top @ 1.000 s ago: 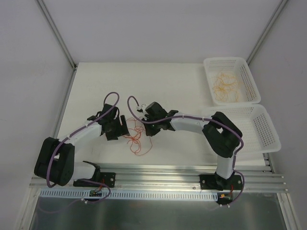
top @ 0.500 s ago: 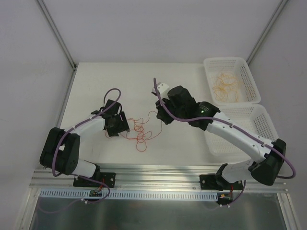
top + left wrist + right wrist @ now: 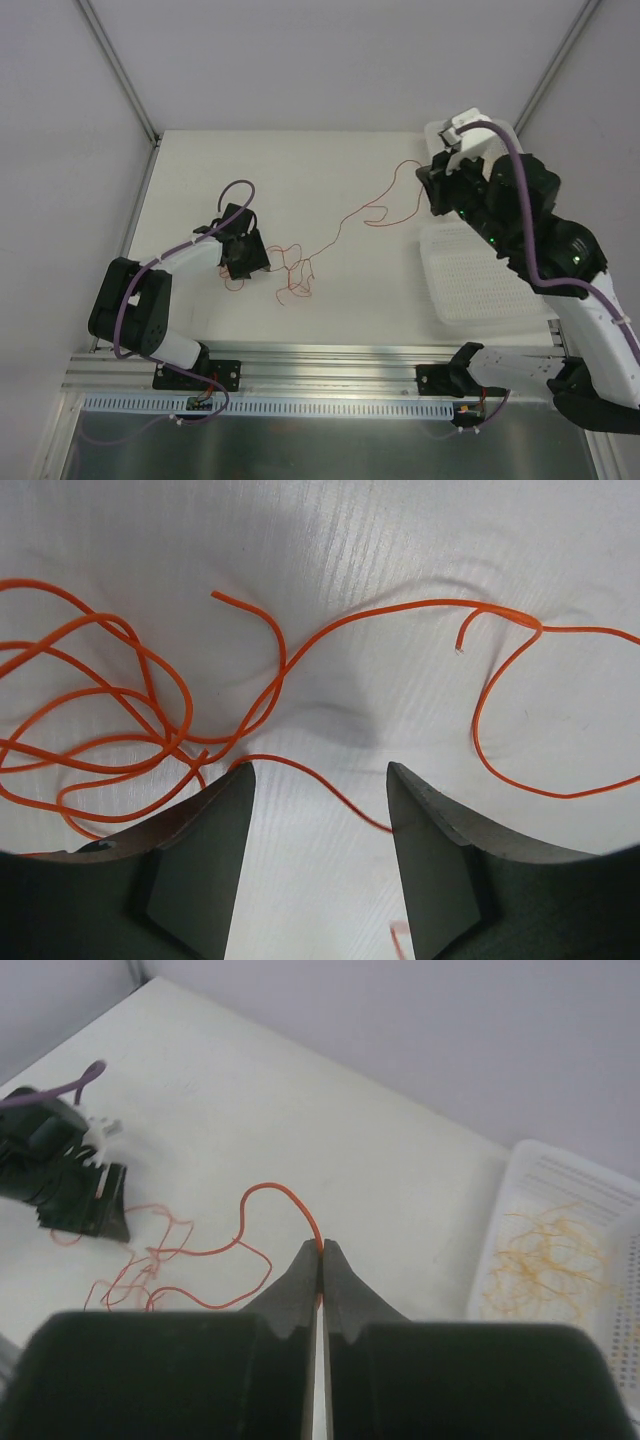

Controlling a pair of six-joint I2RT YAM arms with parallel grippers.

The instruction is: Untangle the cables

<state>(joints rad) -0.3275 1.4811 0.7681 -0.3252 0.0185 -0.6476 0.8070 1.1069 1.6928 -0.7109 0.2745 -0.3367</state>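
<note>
Right jaws are clenched on a single red-orange cable point(image 3: 275, 1192), pinched right at the very tips. The strand arcs up out of the pinch, then drops away to the left toward the bench point(image 3: 300, 170). From the top camera you can see it trailing in loose wiggles from up by the raised right arm at the far right. It runs down and left across the bench into the tangle point(image 3: 292, 268) of red-orange cables on the left side.

Left jaws are partly open and closing, sitting low at the edge of that tangle. One loose strand point(image 3: 325, 785) crosses the gap between them and isn't squeezed by anything. The main bunch of loops lies on the bench just off to the left in that wrist view. Can't tell if the tips actually touch the bench.

Further out on the right wrist camera, a white basket point(image 3: 600, 1185) off to the right holds a curly heap of paler yellow-orange cables point(image 3: 545, 1260). The top view also shows a nearer white basket point(image 3: 480, 285) on the bench's right side, just under the right arm.
</note>
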